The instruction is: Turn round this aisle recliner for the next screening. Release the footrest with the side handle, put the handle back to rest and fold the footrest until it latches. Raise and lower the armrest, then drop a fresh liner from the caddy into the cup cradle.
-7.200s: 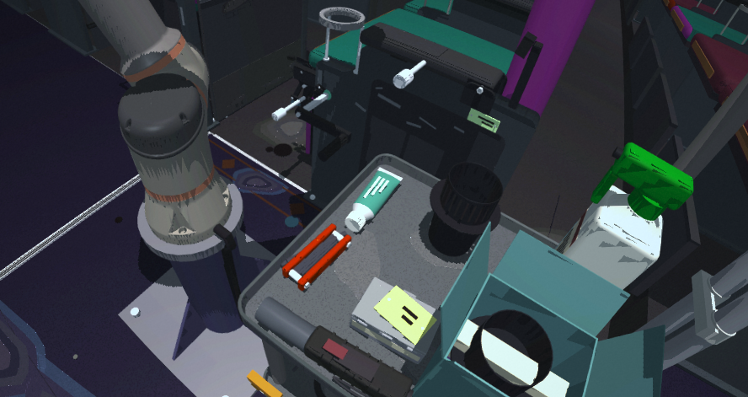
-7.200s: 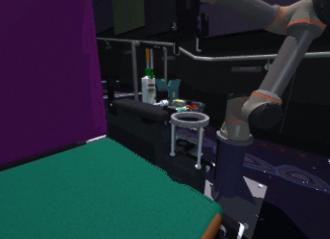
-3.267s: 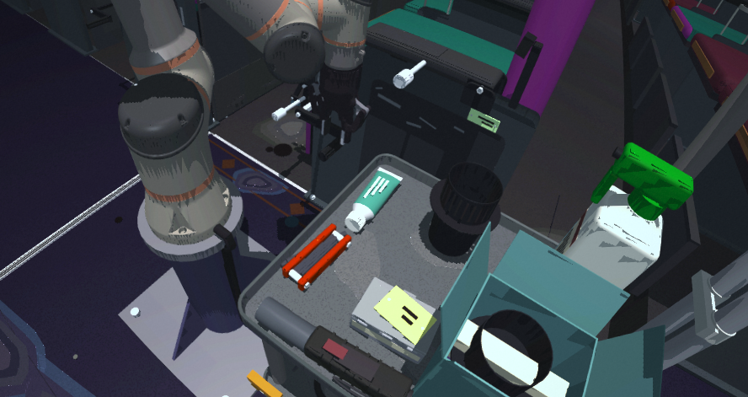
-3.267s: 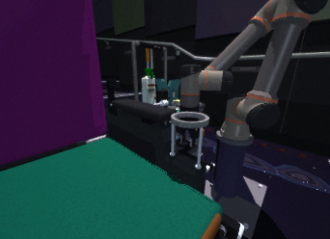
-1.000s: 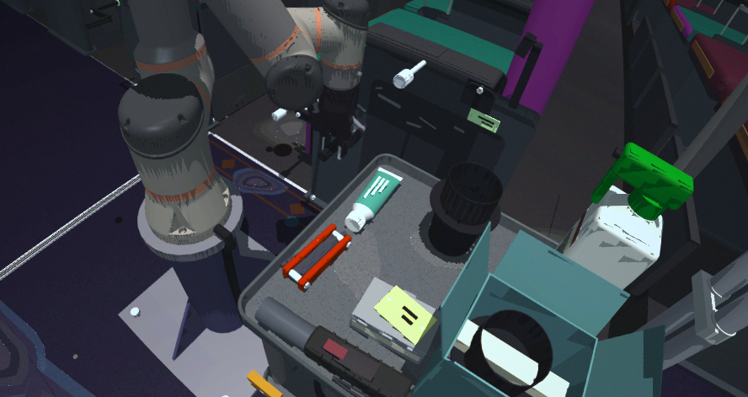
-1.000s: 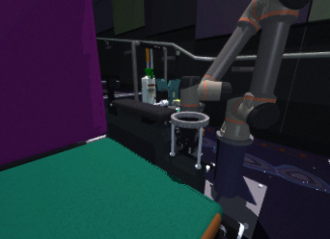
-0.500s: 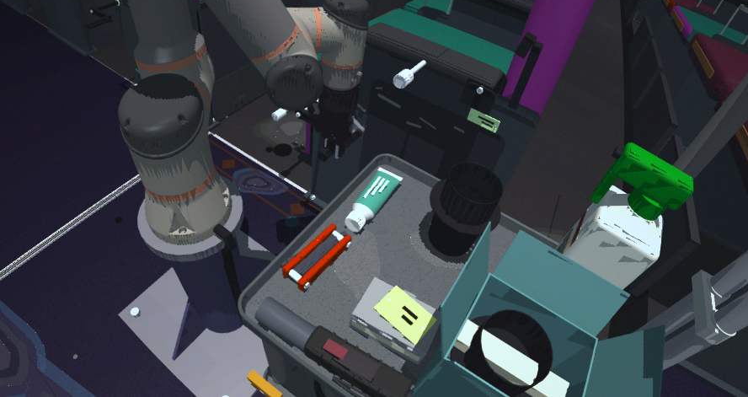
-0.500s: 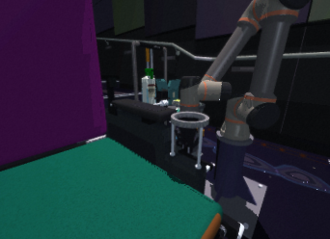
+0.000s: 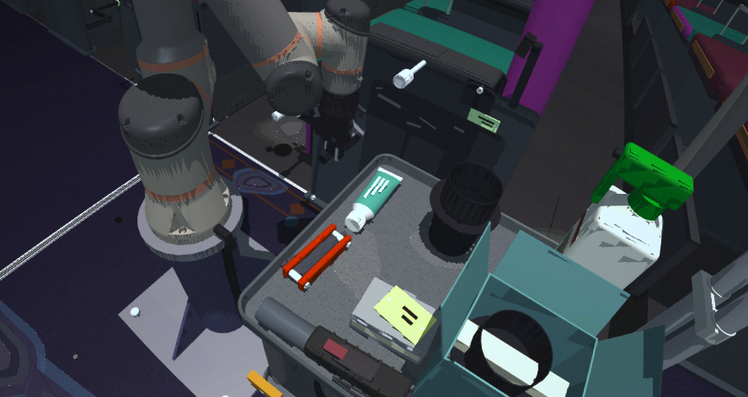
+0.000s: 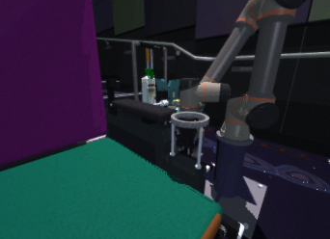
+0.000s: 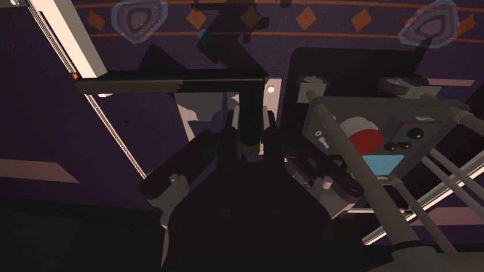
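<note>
The recliner's side handle (image 11: 250,122), a dark ribbed grip on a black lever arm (image 11: 171,80), is mostly hidden behind my wrist from the side camera. The recliner has a purple back (image 9: 555,33) and a teal seat (image 10: 96,192), with a padded black armrest (image 9: 445,54) along the aisle side. A wire cup cradle (image 10: 190,119) stands at the armrest's front end. On the caddy tray (image 9: 377,248) a stack of black ribbed liners (image 9: 463,206) stands upright. My gripper (image 11: 250,140) hangs low beside the seat and is closed on the handle's ribbed grip.
Behind the recliner run more rows of seats and a railing. The tray also holds a teal tube (image 9: 374,198), a red-framed roller (image 9: 316,255), a notepad (image 9: 400,313) and a dark torch (image 9: 324,342). An open teal box (image 9: 528,321) and a spray bottle (image 9: 623,221) stand beside it.
</note>
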Tool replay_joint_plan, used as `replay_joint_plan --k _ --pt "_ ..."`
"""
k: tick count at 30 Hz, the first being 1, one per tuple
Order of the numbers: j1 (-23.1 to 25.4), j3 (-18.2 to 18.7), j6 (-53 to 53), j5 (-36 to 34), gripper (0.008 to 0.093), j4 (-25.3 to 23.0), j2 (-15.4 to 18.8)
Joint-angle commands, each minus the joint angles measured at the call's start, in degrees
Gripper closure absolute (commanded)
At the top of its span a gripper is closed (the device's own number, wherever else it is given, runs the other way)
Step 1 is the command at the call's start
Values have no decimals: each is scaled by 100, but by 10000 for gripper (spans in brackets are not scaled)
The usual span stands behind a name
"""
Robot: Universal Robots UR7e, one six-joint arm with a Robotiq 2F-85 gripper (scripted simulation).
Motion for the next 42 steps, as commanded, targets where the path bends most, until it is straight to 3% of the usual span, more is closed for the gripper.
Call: replay_joint_plan --k 1,42 --pt "-7 13 -8 8 934 22 26" --pt "-325 -62 -354 432 934 -102 705"
